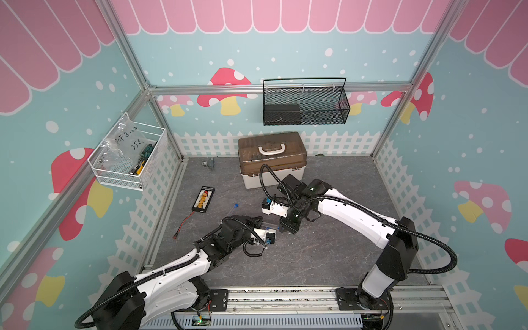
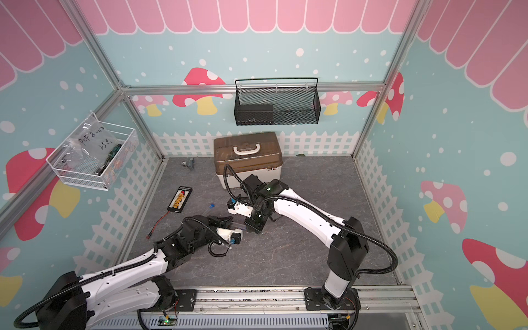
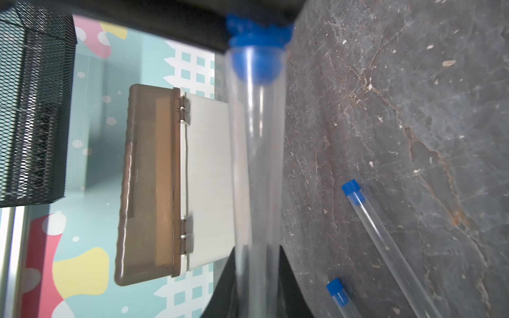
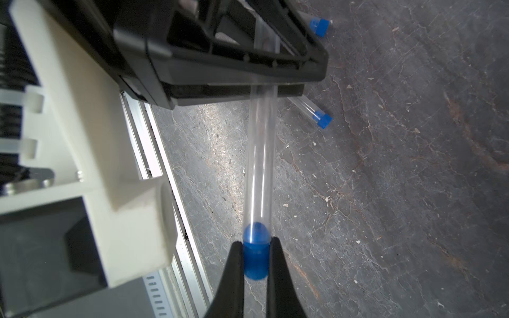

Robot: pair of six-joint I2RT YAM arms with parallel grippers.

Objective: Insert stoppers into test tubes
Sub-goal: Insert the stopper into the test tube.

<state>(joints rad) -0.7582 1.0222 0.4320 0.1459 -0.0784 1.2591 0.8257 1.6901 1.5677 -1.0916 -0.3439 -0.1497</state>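
The test tube (image 4: 259, 165) is hanging roughly level above the tabletop (image 4: 385, 192) at mid-scene, its long axis running left to right and its mouth facing right. The left claw (image 3: 259, 261) is pinching its left part. The right claw (image 4: 256, 247) is squeezing the blue stopper (image 4: 256, 261), whose plug is sitting partly inside the mouth. This looks like the seating step, calling next for a straight push along the axis, then release. Two capped tubes (image 3: 385, 242) are lying nearby.

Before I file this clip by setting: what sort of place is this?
Likely a staged robot training cell, not a real lab: a bare aluminium frame, cartoon mushroom wall panels, and a slotted base rail at the front.
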